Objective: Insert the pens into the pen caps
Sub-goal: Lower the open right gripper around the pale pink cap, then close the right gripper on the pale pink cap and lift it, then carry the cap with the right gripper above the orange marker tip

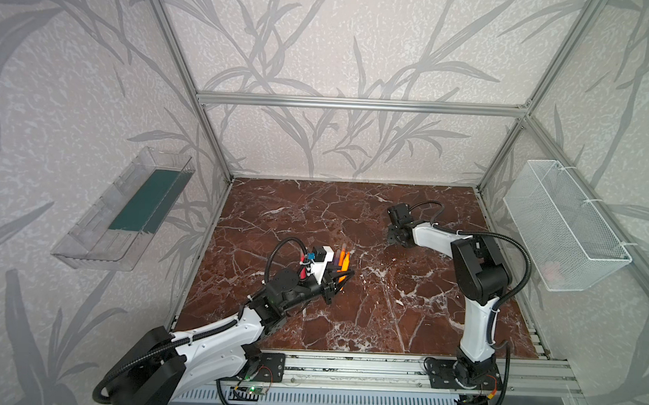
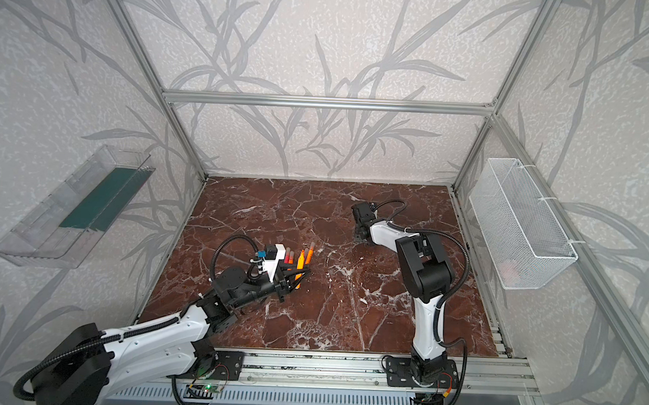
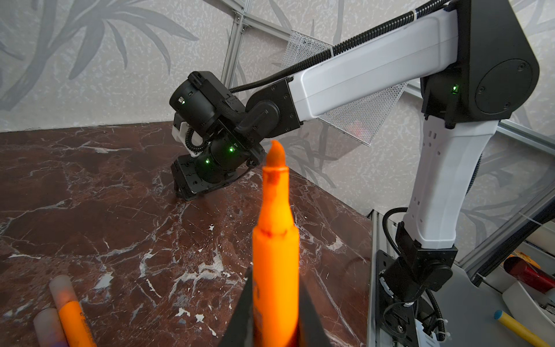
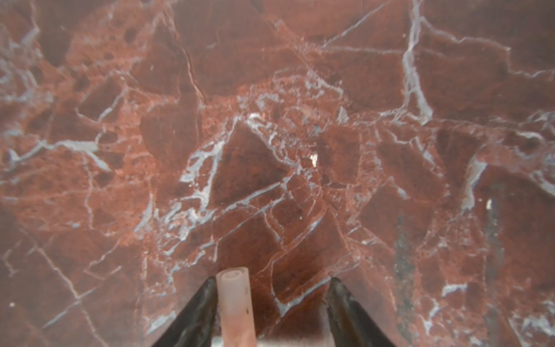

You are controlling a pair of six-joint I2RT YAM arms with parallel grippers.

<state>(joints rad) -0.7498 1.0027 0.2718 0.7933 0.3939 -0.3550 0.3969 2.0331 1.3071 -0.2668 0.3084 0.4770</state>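
Left claw (image 3: 274,279) clamps orange pen (image 3: 274,216); right claw (image 4: 272,282), released, straddles pen cap (image 4: 235,300).

Uncapped orange pen (image 3: 274,240) clamped in left fingers (image 3: 241,318); pale cap (image 4: 235,303) between right fingers (image 4: 195,318).

Left gripper (image 3: 274,288) clamped tight; right gripper (image 4: 272,281) points down, jaws apart.

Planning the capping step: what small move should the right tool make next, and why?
Probably close the right tool on the pen cap: it sits between the open jaws, against only one. The left tool holds an orange pen, tip bare.
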